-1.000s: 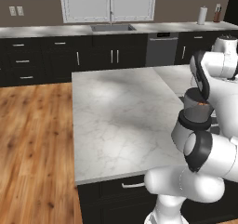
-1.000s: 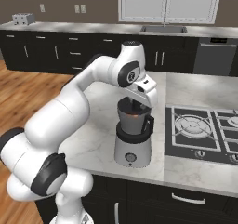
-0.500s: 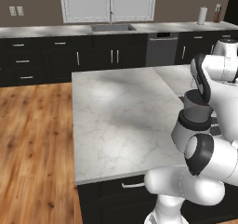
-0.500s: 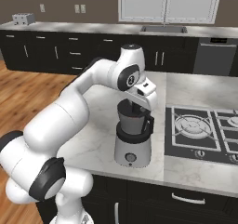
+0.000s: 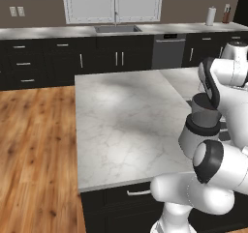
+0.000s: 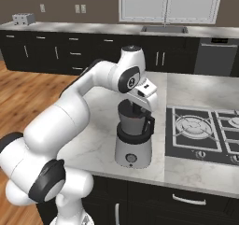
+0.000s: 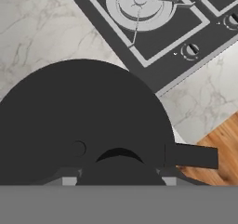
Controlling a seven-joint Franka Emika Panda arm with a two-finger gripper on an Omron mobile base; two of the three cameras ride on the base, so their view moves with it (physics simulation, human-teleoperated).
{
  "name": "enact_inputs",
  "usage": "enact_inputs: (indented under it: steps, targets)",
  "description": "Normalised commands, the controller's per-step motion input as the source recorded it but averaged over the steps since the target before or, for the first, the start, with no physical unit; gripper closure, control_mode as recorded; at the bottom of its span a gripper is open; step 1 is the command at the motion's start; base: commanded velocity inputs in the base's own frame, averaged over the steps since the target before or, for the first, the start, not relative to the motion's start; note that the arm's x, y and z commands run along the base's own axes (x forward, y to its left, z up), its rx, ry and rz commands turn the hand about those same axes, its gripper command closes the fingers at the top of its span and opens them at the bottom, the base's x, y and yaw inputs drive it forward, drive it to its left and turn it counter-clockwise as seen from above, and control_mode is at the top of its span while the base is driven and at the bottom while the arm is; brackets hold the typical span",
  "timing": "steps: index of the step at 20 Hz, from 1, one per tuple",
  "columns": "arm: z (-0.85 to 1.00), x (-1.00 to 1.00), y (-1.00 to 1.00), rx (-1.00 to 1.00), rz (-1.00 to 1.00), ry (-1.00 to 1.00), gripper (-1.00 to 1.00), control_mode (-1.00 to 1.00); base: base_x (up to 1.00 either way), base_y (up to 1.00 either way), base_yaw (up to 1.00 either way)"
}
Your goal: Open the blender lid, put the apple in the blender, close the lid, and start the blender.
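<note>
Gripper (image 6: pixel 138 103) sits right over the blender's top, fingers closed on the lid (image 7: pixel 79 125); from the hand view I can only make out the knob as a dark hump at the bottom edge, with the fingertips mostly hidden. Island counter (image 5: pixel 121 116) carries the blender (image 6: pixel 134 142) near its front edge, just beside the cooktop (image 6: pixel 200 130). In the left base view my own arm covers part of the blender. Its handle (image 7: pixel 193 155) sticks out sideways below the lid. I can't make out the apple; the lid blocks any look inside.
</note>
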Motion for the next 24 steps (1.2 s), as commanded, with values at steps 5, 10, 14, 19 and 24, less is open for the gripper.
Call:
enact_inputs:
  steps: [5, 10, 14, 19, 24]
  targets:
    - [-0.01, 0.11, 0.0, 0.0, 0.0, 0.0, -1.0, -1.0, 0.0, 0.0, 0.0]
    - [0.0, 0.16, 0.0, 0.0, 0.01, 0.0, -1.0, -1.0, 0.0, 0.0, 0.0]
    - [0.11, -0.02, -0.01, 0.0, 0.01, -0.09, -1.0, -1.0, 0.0, 0.0, 0.0]
    - [0.55, -0.32, -0.12, 0.02, 0.0, -0.18, -1.0, -1.0, 0.0, 0.0, 0.0]
    - [0.25, -0.88, -0.06, 0.09, 0.03, -0.36, -1.0, -1.0, 0.0, 0.0, 0.0]
